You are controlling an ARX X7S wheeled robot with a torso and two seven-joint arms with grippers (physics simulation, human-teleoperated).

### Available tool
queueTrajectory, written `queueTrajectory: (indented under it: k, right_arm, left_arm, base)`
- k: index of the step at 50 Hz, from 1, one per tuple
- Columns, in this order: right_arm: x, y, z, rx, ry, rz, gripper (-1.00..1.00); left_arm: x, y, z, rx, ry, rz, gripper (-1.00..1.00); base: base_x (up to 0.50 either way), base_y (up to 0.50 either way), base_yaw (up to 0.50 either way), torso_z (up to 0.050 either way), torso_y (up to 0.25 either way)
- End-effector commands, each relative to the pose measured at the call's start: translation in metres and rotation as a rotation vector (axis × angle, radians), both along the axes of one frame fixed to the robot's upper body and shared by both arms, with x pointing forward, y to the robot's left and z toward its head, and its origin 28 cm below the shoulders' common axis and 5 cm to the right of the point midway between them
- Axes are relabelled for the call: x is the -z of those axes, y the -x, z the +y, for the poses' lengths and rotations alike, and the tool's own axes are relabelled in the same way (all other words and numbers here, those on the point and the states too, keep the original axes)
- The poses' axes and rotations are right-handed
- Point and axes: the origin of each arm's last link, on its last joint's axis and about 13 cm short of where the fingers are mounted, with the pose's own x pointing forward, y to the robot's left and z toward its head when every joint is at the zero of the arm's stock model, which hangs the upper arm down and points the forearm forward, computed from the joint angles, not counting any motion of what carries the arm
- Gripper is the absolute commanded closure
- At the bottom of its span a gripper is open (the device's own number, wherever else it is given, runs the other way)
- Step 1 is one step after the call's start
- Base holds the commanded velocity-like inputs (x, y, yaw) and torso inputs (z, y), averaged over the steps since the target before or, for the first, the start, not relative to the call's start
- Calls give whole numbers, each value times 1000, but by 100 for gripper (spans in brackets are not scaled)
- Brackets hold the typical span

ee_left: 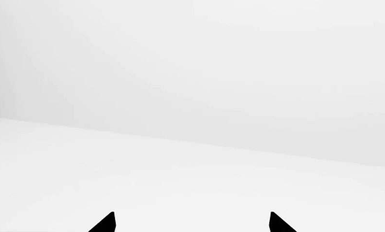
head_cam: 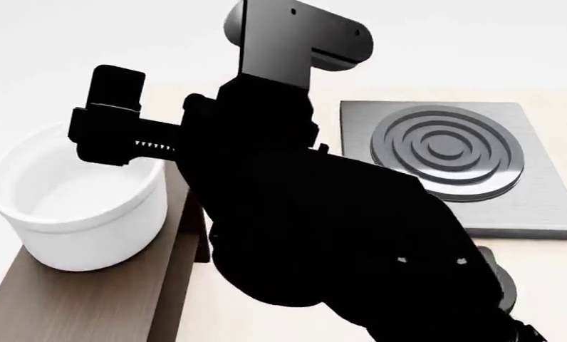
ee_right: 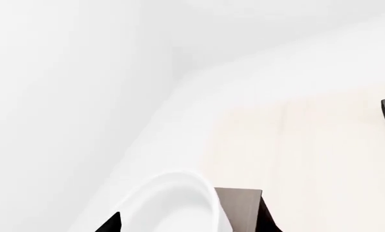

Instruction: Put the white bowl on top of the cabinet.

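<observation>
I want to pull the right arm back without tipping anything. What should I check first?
1. White bowl resting on the cabinet top: ok.
2. Bowl upright: ok.
3. Right end effector open: ok.
4. Its fingers clear of the bowl's rim: cannot tell.
5. Left end effector open and empty: ok.

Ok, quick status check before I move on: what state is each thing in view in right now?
white bowl: upright, empty, resting on the cabinet top.
cabinet: flat top carrying the bowl.
stove plate: bare, nothing on it.
right gripper: at the bowl's rim; grip cannot be told.
left gripper: open, holding nothing, facing blank white.
</observation>
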Motion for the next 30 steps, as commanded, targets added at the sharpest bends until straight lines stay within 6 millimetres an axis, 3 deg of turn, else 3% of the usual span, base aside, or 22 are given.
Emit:
queueTrajectory:
  k: [1, 17, 30]
  right_arm:
    - [-15, 18, -11, 34, -20, -78, -100]
    - [-36, 41, -22, 226, -8, -286, -100]
    - [-52, 62, -27, 259, -52, -364, -100]
  left_arm:
    - [0, 0, 0, 0, 0, 1, -100]
    - [0, 0, 0, 1, 1, 0, -100]
    - [1, 0, 0, 1, 2, 0, -100]
  base:
    - [0, 0, 0, 0, 0]
    - [0, 0, 0, 0, 0]
    - [0, 0, 0, 0, 0]
